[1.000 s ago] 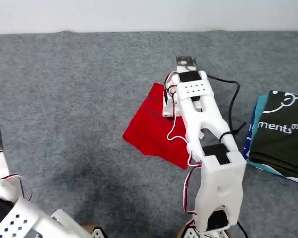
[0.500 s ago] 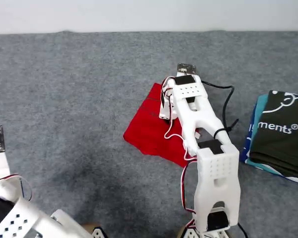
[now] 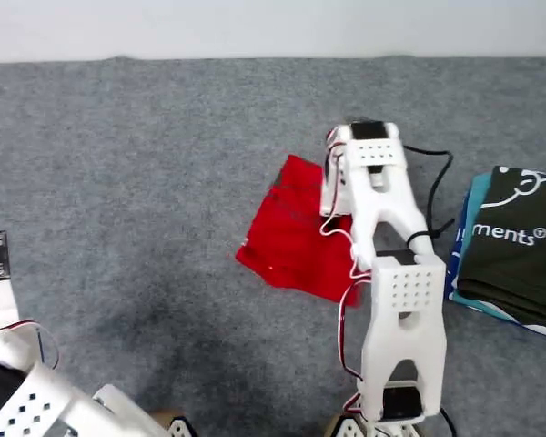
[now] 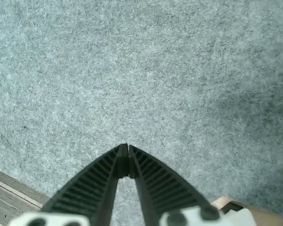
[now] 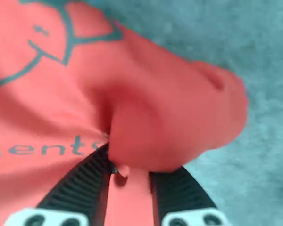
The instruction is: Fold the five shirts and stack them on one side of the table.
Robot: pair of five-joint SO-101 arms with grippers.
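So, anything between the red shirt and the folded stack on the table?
Nothing visible lies on the table between the red shirt and the folded stack. The right gripper is clamped on the shirt's fabric. Only its own arm and black cable sit above that gap.

My right arm (image 3: 387, 246) stretches from the tabletop's near edge toward its middle, right gripper (image 5: 128, 165) pinched on a fold of the red shirt (image 5: 75, 94). My left arm (image 3: 23, 396) sits tucked at the near left corner, left gripper (image 4: 124, 151) closed, tips touching.
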